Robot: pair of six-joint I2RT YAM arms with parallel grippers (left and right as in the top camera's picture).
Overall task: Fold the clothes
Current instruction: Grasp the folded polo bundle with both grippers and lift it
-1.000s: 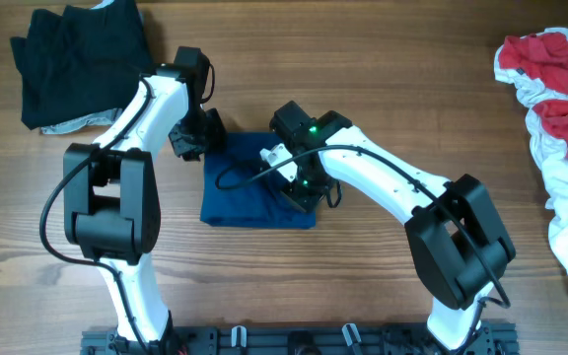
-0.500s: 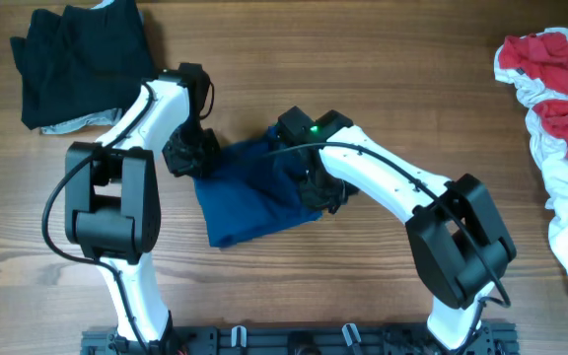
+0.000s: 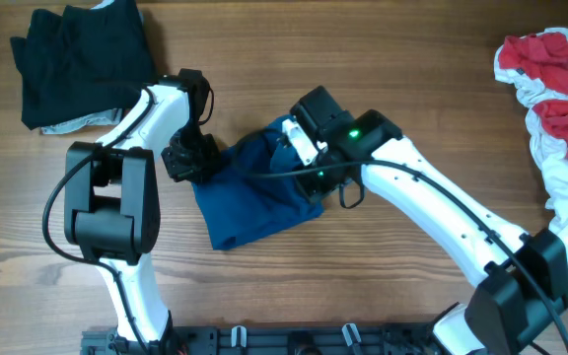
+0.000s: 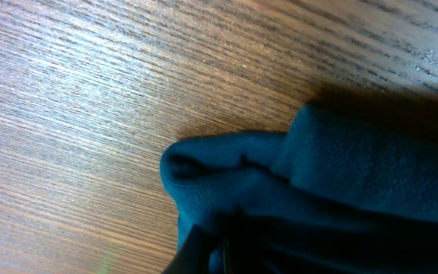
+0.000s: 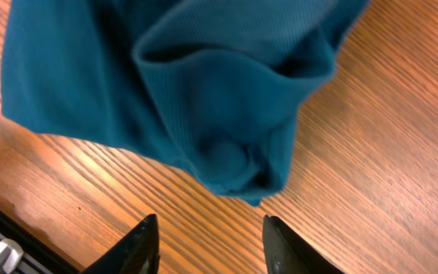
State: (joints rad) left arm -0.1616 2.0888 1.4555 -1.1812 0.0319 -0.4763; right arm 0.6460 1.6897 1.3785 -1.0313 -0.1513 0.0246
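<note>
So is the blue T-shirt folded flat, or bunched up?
Folded but bunched. The blue T-shirt lies as a small skewed bundle, and the right wrist view shows its layers puffed up, not flat.

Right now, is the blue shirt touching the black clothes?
Apart. In the overhead view the blue shirt lies mid-table and the black clothes lie in the far left corner, with bare table between them.

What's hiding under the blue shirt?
Only the wooden table shows around the blue shirt, and both wrist views show wood right up to its edges. The folded cloth covers everything beneath its middle, so I cannot tell if anything else is there.
</note>
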